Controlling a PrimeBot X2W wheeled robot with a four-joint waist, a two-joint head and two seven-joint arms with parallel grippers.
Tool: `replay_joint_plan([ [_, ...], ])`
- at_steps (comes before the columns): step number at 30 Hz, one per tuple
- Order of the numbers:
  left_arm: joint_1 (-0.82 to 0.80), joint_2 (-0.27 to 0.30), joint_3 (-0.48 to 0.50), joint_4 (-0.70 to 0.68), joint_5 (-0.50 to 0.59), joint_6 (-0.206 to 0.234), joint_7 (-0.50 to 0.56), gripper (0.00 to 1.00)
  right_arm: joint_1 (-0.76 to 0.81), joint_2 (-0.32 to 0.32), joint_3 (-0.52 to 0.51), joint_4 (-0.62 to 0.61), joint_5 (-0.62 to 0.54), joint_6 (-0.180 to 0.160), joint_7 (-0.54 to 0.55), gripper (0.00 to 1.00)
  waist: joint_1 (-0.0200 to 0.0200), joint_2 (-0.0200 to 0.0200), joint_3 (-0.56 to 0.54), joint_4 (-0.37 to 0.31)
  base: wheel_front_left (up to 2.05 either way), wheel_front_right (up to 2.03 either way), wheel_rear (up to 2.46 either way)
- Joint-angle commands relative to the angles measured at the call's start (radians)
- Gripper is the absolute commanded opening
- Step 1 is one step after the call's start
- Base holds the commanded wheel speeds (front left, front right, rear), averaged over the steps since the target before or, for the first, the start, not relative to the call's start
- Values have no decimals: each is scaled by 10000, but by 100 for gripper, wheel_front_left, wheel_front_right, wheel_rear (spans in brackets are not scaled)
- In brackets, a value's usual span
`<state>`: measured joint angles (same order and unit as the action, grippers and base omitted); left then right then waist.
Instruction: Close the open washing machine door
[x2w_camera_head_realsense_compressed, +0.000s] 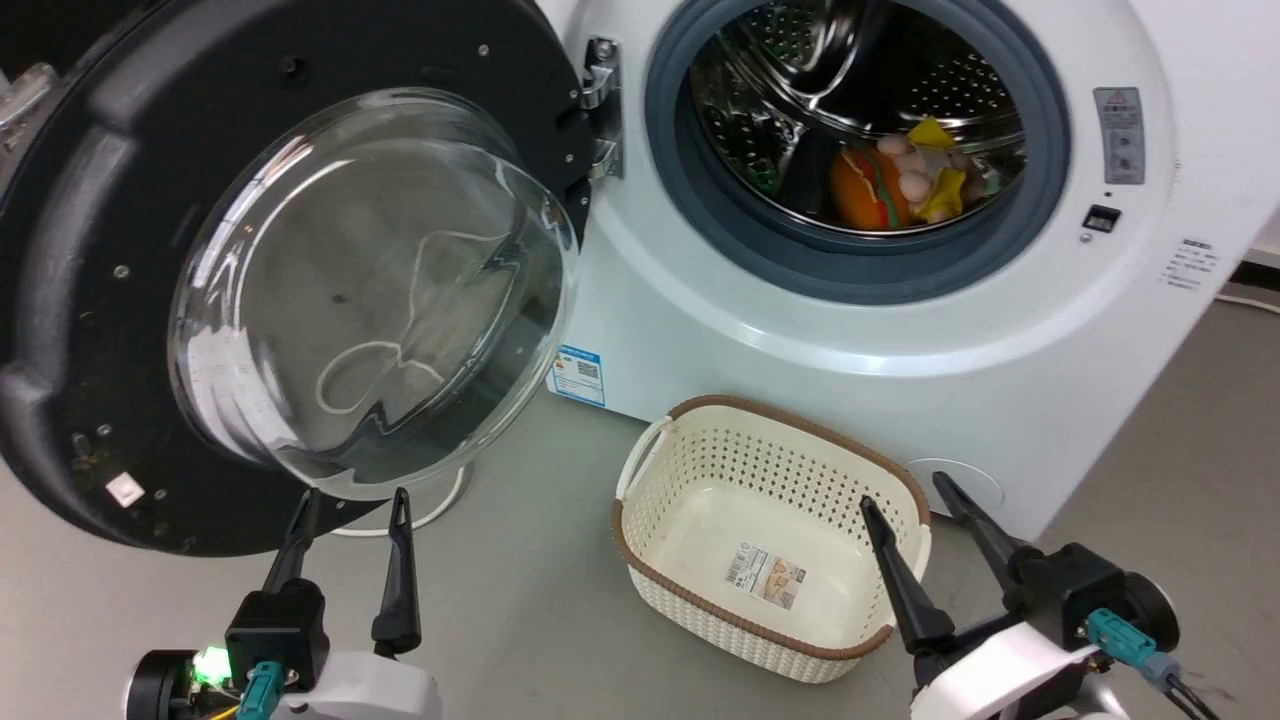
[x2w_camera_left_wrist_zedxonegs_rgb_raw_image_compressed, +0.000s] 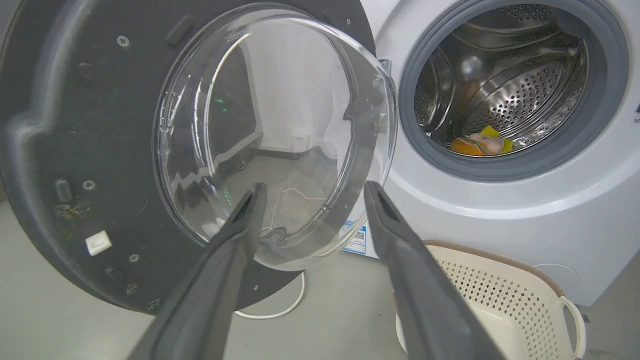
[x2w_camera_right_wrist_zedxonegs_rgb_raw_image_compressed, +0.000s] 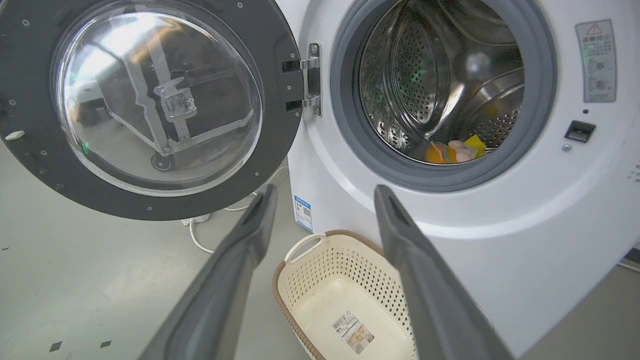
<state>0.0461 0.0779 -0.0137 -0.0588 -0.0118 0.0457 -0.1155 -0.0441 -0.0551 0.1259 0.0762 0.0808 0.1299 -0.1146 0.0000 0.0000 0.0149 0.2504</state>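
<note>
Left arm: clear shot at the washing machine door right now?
Probably yes: the left pincer is open, near the lower edge of the washing machine door, nothing between them; the basket sits aside.

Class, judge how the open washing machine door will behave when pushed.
The washing machine door likely swings as one stiff piece, since a metal hinge holds one edge. Its bulging glass bowl looks smooth, so contact may slip there; the black rim seems safer.
</note>
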Motion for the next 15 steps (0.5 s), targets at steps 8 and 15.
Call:
replay_joint_plan([
  [8, 244, 76, 62, -186, -59, 160, -257, 100, -193, -89, 411, 157, 214, 4, -267, 100, 0, 0, 25, 404, -1, -1, -1],
  [15, 306, 78, 112, -339, -81, 240, -403, 100, -190, -165, 697, 279, 346, 5, -413, 100, 0, 0, 35, 702, 0, 0, 0],
])
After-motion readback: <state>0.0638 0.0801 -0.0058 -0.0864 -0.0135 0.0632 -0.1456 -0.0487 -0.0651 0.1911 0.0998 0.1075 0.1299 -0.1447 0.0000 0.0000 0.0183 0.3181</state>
